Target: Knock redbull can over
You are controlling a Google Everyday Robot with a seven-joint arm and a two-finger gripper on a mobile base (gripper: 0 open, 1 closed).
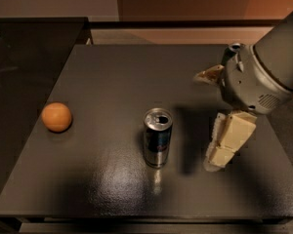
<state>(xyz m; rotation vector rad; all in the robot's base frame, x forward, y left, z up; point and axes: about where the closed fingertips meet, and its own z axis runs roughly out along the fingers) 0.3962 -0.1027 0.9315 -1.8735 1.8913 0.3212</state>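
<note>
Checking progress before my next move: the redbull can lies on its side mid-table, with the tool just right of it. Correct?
No. The camera view shows the redbull can standing upright, not on its side, near the middle of the table, with the tool just right of it.

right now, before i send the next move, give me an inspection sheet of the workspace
surface: dark table, glossy, glare near the front edge
job's things: redbull can upright near the table's middle, nothing touching it
clutter: orange on the left side, well apart from the can
grippers: end effector low over the table, just right of the redbull can, with a gap between them
cables: nothing seen
surroundings: second dark counter to the left; orange-brown wall behind
</note>
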